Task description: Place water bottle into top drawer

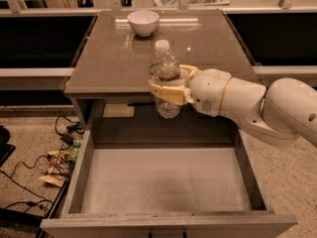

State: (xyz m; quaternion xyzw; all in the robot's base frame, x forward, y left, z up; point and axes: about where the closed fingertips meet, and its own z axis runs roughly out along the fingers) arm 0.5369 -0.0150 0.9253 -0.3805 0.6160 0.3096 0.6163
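Observation:
The water bottle [164, 78], clear with a white cap, is upright in my gripper [168, 85]. The cream fingers [166, 91] are shut around its middle. The bottle hangs in the air over the tabletop's front edge and the back of the open top drawer [163, 180]. The drawer is pulled fully out below, with a flat grey floor and nothing in it. My white arm [247, 105] reaches in from the right.
A white bowl [143, 22] stands at the back of the glossy taupe tabletop [114, 58]. Cables and small litter [59, 157] lie on the floor left of the drawer. Dark shelves flank the cabinet on both sides.

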